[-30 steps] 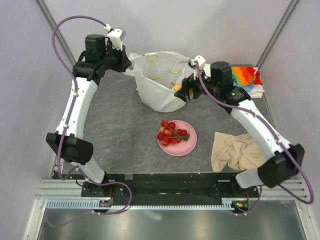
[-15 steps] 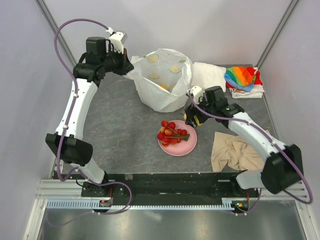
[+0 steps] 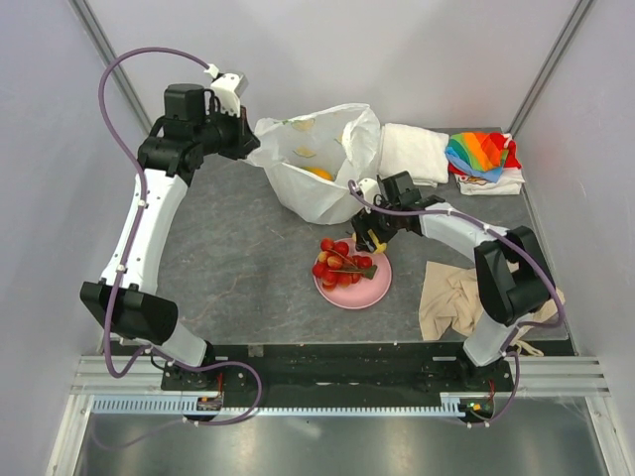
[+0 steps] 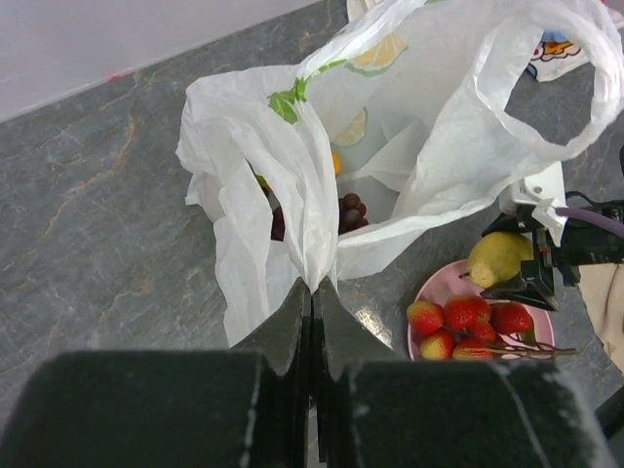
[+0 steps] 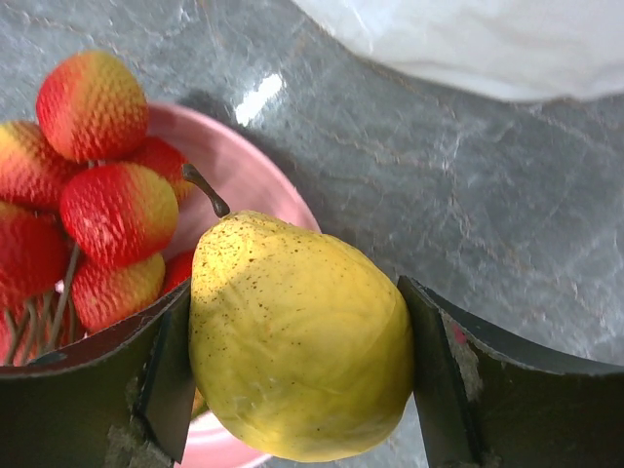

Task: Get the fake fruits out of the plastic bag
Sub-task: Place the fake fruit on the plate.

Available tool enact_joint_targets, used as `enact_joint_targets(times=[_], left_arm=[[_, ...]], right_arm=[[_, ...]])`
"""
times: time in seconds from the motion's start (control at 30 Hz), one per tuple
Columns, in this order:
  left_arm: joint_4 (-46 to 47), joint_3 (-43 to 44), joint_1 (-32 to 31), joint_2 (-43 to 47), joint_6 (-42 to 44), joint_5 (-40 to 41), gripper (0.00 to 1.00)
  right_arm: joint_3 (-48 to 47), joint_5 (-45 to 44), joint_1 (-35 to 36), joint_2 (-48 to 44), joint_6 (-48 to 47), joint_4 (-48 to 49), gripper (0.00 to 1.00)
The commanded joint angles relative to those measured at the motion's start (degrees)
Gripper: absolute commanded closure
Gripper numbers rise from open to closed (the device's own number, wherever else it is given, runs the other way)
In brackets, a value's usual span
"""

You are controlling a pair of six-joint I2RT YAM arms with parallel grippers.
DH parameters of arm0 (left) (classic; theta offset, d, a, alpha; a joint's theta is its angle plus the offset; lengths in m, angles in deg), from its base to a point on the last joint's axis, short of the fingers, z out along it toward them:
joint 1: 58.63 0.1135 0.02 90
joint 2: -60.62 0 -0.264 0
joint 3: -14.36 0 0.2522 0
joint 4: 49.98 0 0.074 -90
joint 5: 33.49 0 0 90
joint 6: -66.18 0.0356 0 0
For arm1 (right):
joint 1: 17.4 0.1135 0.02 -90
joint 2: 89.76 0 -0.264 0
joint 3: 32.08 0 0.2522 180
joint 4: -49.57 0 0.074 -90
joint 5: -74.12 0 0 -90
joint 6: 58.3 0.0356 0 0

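Observation:
The translucent white plastic bag [image 3: 317, 188] stands open at the back middle. My left gripper [image 3: 253, 144] is shut on its left rim [image 4: 314, 263] and holds it up. Inside the bag [image 4: 458, 146] I see dark purple grapes [image 4: 349, 213] and a bit of orange fruit [image 4: 335, 161]. My right gripper [image 3: 375, 238] is shut on a yellow, speckled, pear-shaped fruit [image 5: 297, 341] with a brown stem, just over the far edge of the pink plate [image 3: 372, 288]. The red cherry-like cluster [image 3: 337, 260] lies on the plate [image 5: 244, 185].
A folded white cloth [image 3: 412, 151] and a rainbow-striped cloth [image 3: 481, 154] lie at the back right. A crumpled beige cloth [image 3: 466, 297] lies at the front right, next to the plate. Grey walls close in the left, back and right.
My right gripper has come out of the bag's opening with the yellow fruit and moved toward me, down to the plate's far edge. My left gripper has kept its hold on the bag.

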Motion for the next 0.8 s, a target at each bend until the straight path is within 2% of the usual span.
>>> enact_joint_targets(times=[0.0, 0.23, 0.77], left_arm=[[0.5, -0.4, 0.1, 1.6, 1.1, 1.0, 0.98], [0.4, -0.3, 0.1, 0.9, 1.4, 0.9, 0.98], [0.6, 1.2, 0.1, -1.1, 1.3, 0.0, 0.98]], right_arm=[[-3.9, 3.0, 0.0, 3.3, -0.8, 2.5, 0.99], [-6.4, 4.7, 0.0, 6.7, 0.3, 1.9, 0.96], [-5.2, 6.2, 0.0, 2.8, -0.3, -4.3, 0.95]])
